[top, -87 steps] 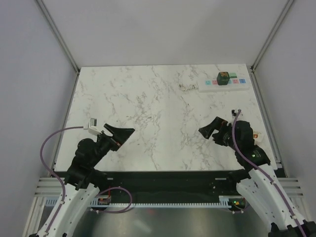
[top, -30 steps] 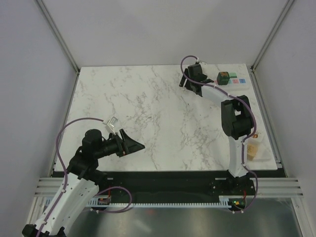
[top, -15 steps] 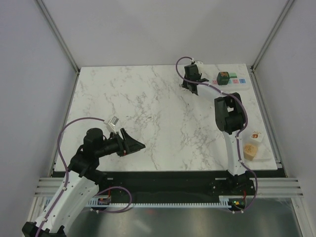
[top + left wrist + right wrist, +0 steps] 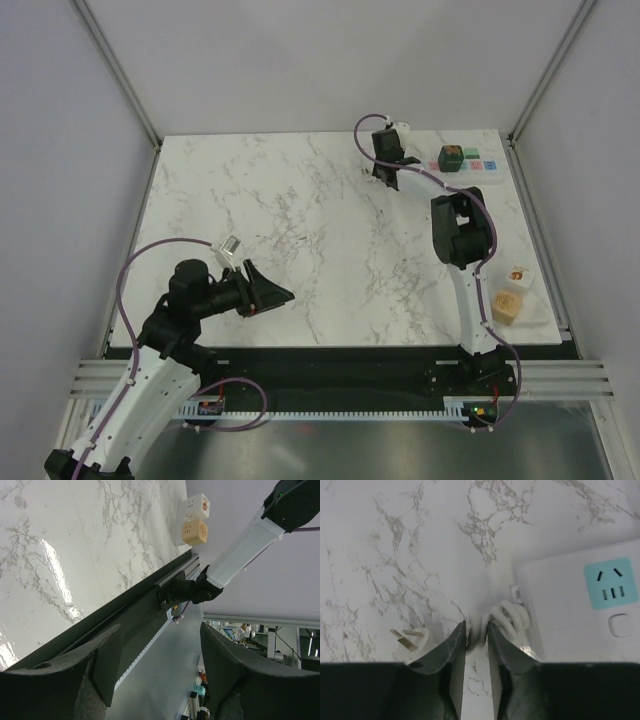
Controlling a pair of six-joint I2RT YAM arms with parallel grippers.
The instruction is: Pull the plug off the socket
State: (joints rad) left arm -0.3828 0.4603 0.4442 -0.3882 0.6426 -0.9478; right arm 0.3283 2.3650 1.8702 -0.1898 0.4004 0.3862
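Observation:
The socket [image 4: 482, 165], a long white strip with pastel outlets, lies at the table's far right. The dark green plug [image 4: 452, 157] sits in it. My right gripper [image 4: 390, 172] is at the strip's left end, well left of the plug. In the right wrist view the right gripper [image 4: 476, 627] is shut on a loop of the socket's bundled white cord [image 4: 512, 617], beside the strip's end [image 4: 570, 605] with its blue outlet; the plug is out of that view. My left gripper [image 4: 280, 293] hovers near the front left, open [image 4: 160, 627] and holding nothing.
The cord's own pronged white plug [image 4: 410, 639] lies on the marble just left of my right fingers. A white tray [image 4: 530, 310] at the right edge holds a white cube [image 4: 516, 273] and a tan cube [image 4: 506, 305]. Metal frame posts border the table.
The right arm swung from the near right out to the strip's left end, and its jaws narrowed onto the cord. The left arm turned slightly and has since stayed almost still.

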